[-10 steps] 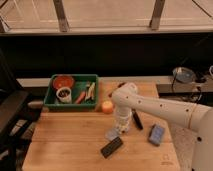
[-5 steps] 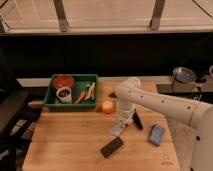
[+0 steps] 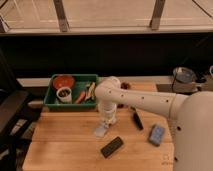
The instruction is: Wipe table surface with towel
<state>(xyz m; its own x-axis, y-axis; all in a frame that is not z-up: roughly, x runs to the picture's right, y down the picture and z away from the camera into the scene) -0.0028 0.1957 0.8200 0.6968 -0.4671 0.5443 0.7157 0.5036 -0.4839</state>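
A small pale towel (image 3: 101,131) lies against the wooden table (image 3: 60,145), left of the middle. My gripper (image 3: 107,121) points straight down from the white arm (image 3: 145,102) that reaches in from the right. It is shut on the towel's upper end and holds it down on the tabletop. The wrist hides the spot just behind the towel.
A green bin (image 3: 52,98) at the back left holds a red bowl (image 3: 63,81), a cup (image 3: 63,93) and vegetables. A black flat device (image 3: 111,146), a black marker (image 3: 136,119) and a blue sponge (image 3: 156,134) lie near the towel. A metal pot (image 3: 183,79) stands at the back right.
My arm has swung left across the table and the towel has slid left with the gripper. The orange object behind it is now hidden by the wrist.
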